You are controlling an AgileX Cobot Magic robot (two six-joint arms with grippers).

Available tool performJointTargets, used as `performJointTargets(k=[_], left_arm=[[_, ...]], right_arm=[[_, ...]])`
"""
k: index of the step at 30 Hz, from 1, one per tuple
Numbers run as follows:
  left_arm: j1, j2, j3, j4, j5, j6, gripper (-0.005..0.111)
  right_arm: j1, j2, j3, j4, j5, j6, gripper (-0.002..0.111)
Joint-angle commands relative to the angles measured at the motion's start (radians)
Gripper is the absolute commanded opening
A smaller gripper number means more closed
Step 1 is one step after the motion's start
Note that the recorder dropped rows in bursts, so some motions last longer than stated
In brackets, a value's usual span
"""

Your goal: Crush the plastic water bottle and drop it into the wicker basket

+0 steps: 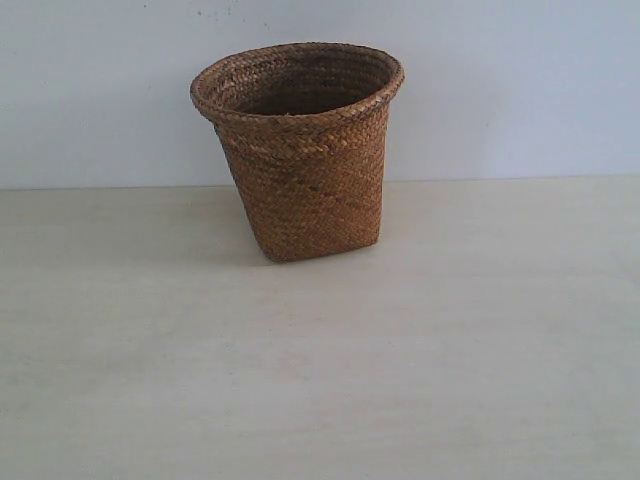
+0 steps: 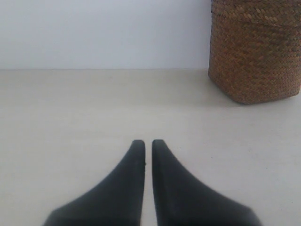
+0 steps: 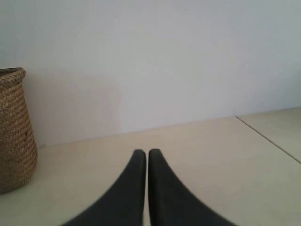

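The brown wicker basket point(image 1: 300, 150) stands upright at the back middle of the pale table, its wide rolled rim facing up. Its lower wall also shows in the left wrist view point(image 2: 256, 49) and its side in the right wrist view point(image 3: 14, 129). The plastic water bottle is out of view in every frame. My left gripper point(image 2: 148, 143) is shut with nothing between its dark fingers, high over the bare table and well short of the basket. My right gripper point(image 3: 147, 153) is likewise shut and empty. Neither gripper appears in the exterior view.
The pale tabletop point(image 1: 320, 380) stretches in front of and beside the basket. A plain light wall point(image 1: 520, 80) runs behind it. A seam or table edge point(image 3: 268, 136) shows in the right wrist view.
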Motion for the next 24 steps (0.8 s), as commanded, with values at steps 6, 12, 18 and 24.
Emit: performJointTargets(k=[6, 12, 18, 24], left_arm=[[0.002, -0.004, 0.004, -0.005, -0.001, 0.001, 0.004], [0.002, -0.004, 0.004, -0.005, -0.001, 0.001, 0.004], [0.002, -0.004, 0.004, -0.005, -0.001, 0.001, 0.004], [0.002, -0.004, 0.004, -0.005, -0.001, 0.001, 0.004]], right_arm=[[-0.005, -0.029, 0.000, -0.038, 0.136, 0.019, 0.000], [-0.005, -0.076, 0.000, -0.038, 0.238, -0.010, 0.000], [-0.005, -0.076, 0.000, -0.031, 0.282, -0.052, 0.000], [0.040, -0.076, 0.000, -0.031, 0.326, -0.081, 0.000]])
